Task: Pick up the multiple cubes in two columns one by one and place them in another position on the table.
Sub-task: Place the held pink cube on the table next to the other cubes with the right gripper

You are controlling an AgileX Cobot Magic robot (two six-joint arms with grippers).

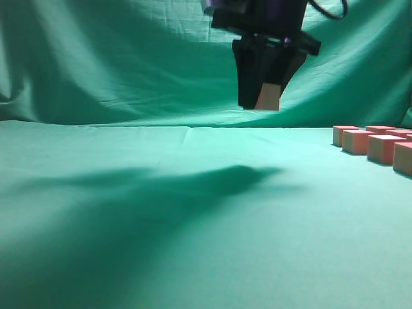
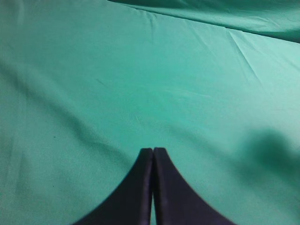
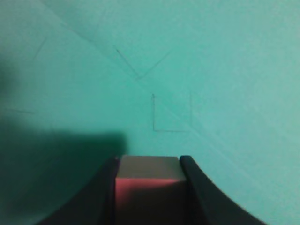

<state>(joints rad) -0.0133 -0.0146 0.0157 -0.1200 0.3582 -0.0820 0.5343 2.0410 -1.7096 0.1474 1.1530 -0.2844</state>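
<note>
1. The right gripper (image 1: 265,96) hung high above the table (image 1: 161,225), clamped on one cube (image 3: 147,187) between its jaws.
2. The remaining cubes (image 1: 376,143) sat in two rows at the table's three o'clock edge.
3. The left gripper (image 2: 153,152) hovered over bare cloth, jaws pressed together, empty.

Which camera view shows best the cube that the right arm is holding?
The right wrist view: the held cube fills the space between the two fingers, close and sharp. The exterior view shows only its lower part under the right gripper, high above the table. The left wrist view shows no cube.
</note>
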